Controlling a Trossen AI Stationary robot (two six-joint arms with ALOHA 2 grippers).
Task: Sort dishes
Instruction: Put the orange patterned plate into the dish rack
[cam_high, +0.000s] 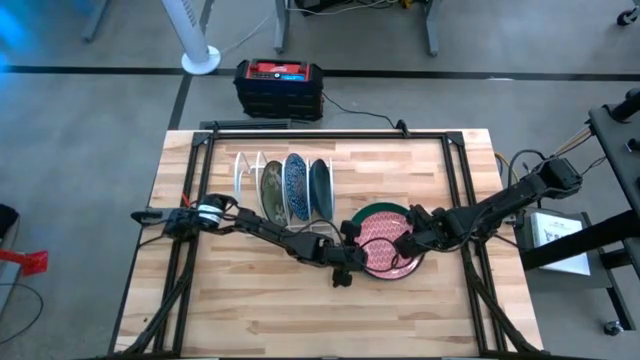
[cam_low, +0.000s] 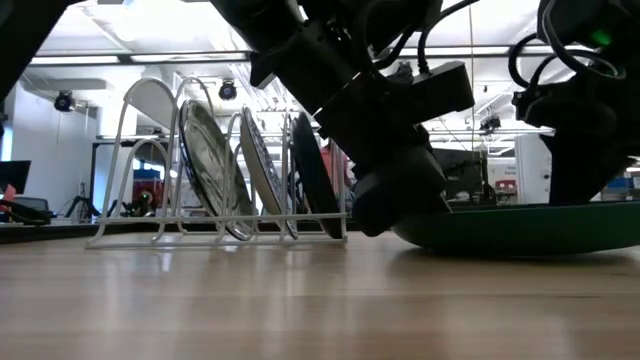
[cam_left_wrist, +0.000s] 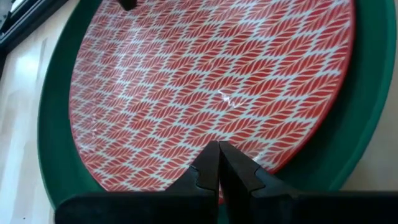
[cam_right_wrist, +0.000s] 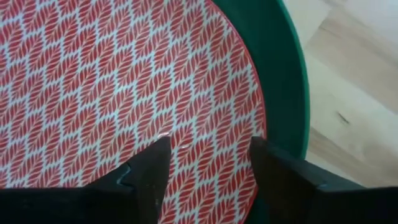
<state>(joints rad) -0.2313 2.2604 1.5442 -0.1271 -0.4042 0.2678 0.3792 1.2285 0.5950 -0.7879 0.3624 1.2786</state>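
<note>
Where the two dark arms meet at the middle of the wooden table (cam_high: 250, 300), a round red-pink leaf-patterned plate (cam_high: 381, 240) lies flat on a round plain dark green plate (cam_high: 396, 210), whose rim shows around it. The left gripper (cam_high: 352, 256) sits at the patterned plate's left edge with its fingers (cam_left_wrist: 209, 169) pressed together, holding nothing. The right gripper (cam_high: 405, 243) is over the same plate's right side, fingers (cam_right_wrist: 153, 167) spread apart above the pattern and gripping nothing. Behind them, a white wire rack (cam_high: 250, 178) holds three plates on edge: greyish-brown (cam_high: 271, 190), dark blue speckled (cam_high: 296, 186) and dark green (cam_high: 320, 188).
</note>
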